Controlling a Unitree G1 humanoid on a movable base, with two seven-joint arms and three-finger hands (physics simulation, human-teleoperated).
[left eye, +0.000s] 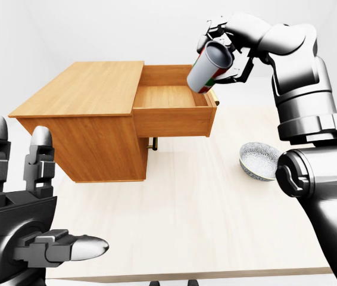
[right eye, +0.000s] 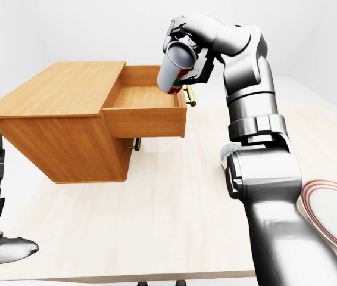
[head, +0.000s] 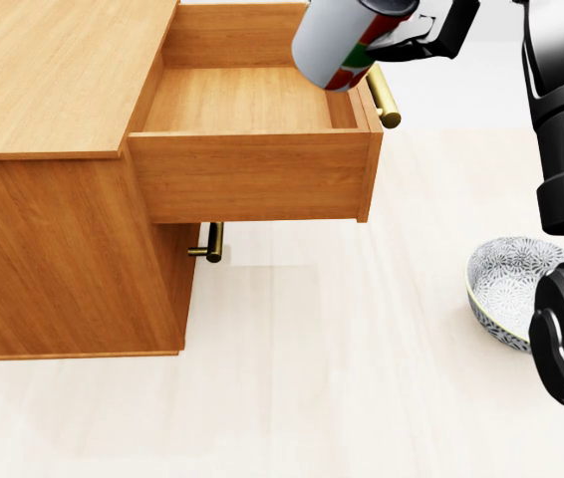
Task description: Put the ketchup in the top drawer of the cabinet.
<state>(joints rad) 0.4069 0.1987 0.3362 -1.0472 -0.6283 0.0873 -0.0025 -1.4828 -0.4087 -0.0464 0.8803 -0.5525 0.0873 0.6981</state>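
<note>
Pale tabletop [left eye: 204, 208] carried the cabinet [left eye: 85, 119], its top drawer [left eye: 171, 98] already pulled open and empty. Right hand [left eye: 225, 44] had its fingers clamped round the ketchup [left eye: 209, 67], tilted above the drawer's right rim, so lowering and release remained; left hand [left eye: 25, 226] waited low, fingers apart.

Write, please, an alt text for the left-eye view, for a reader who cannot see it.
The robot's right hand holds a tilted ketchup bottle above the open, empty top drawer of a wooden cabinet. A patterned bowl sits on the pale table to the right; the open left hand fills the bottom left corner.
</note>
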